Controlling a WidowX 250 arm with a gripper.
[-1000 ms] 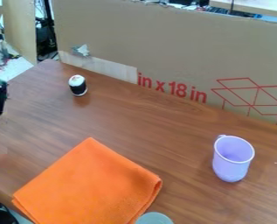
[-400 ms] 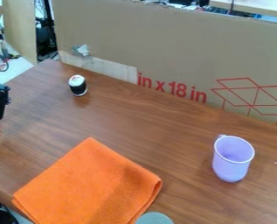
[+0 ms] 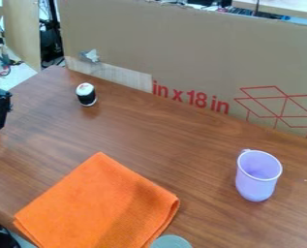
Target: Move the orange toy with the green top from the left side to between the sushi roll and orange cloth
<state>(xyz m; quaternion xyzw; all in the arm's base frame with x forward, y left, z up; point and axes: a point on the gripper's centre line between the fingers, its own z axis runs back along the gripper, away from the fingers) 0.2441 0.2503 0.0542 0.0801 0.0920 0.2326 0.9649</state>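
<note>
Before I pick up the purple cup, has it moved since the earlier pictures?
No, the purple cup stands in the same spot, judged against the red box drawing on the cardboard.
</note>
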